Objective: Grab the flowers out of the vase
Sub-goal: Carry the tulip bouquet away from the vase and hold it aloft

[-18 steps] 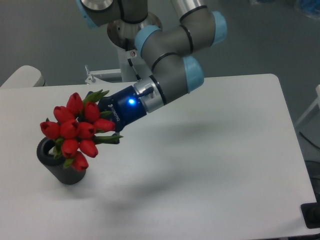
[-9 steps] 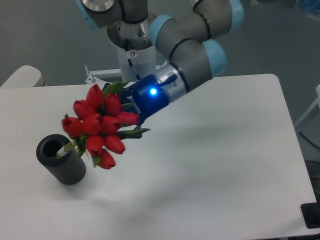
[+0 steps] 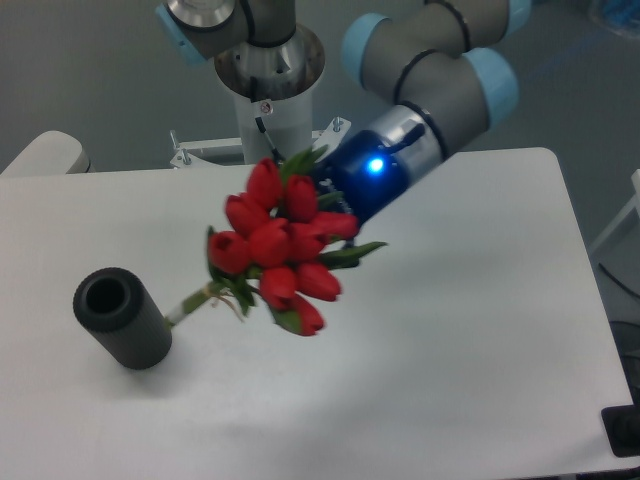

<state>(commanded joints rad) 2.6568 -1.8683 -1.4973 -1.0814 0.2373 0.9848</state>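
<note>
White worktop (image 3: 480, 330): flowers (image 3: 280, 245) now mid-frame, lifted up & right, stems fully out of the vase (image 3: 122, 318) at lower left. Pincer (image 3: 322, 205) (fingers hidden by blooms) grips the bunch. Pick basically done.

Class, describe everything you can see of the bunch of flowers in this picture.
The flowers are a tight bunch of red closed tulip buds with green pointed leaves. The pale green stems slant down-left toward the vase, their ends out of its hole. The bunch hangs tilted above the table, held from behind by the gripper, whose fingers are hidden.
</note>
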